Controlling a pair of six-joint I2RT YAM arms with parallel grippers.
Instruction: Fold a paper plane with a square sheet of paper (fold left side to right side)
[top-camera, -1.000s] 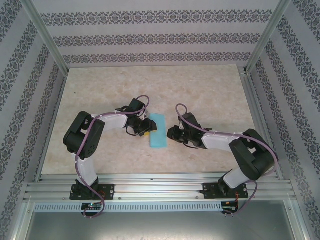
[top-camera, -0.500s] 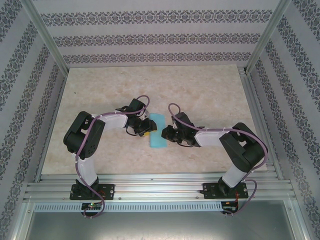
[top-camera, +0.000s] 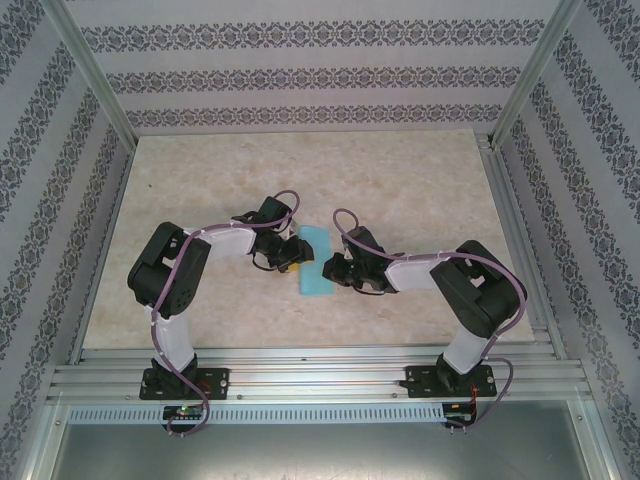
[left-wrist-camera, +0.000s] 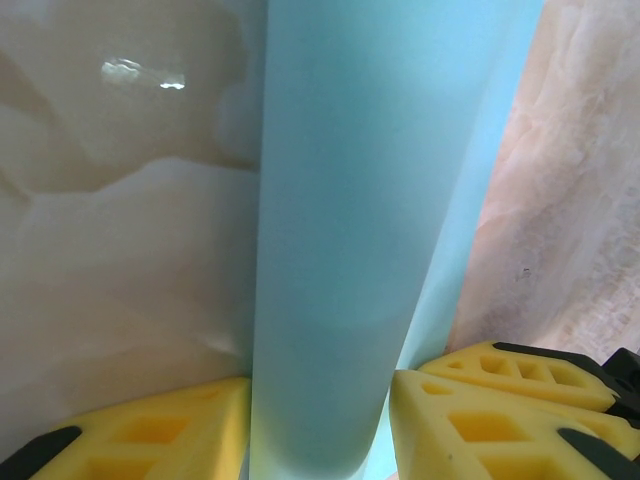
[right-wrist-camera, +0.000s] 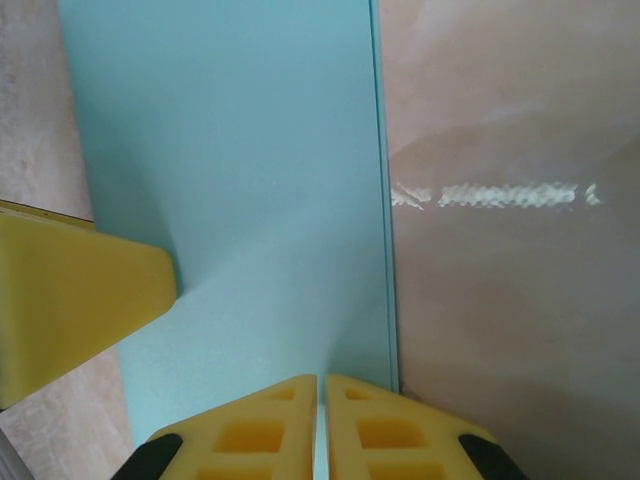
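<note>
Sheet of paper: turquoise-blue and folded into a narrow strip. It lies on the counter just below the middle of the top view, its long side running up and down the frame.
Place between the arms: the strip sits between the two end effectors, one at each long edge.
Left end effector: at the strip's left edge in the top view, near its upper half.
Left end effector, state: its yellow fingers stand partly apart at the bottom of the left wrist view. A rounded band of paper fills the gap between them. Whether they pinch it or merely straddle it cannot be told.
Right end effector: at the strip's right edge in the top view, a little lower than the left one.
Right end effector, state: narrow, with the two yellow fingers pressed together so that a hairline slit is left. The tips are over the paper close to its right edge.
Right wrist view, left side: a yellow finger of the other arm reaches the paper's left edge.
Counter: pale marbled surface, glossy, with a streak of light to the right of the paper.
</note>
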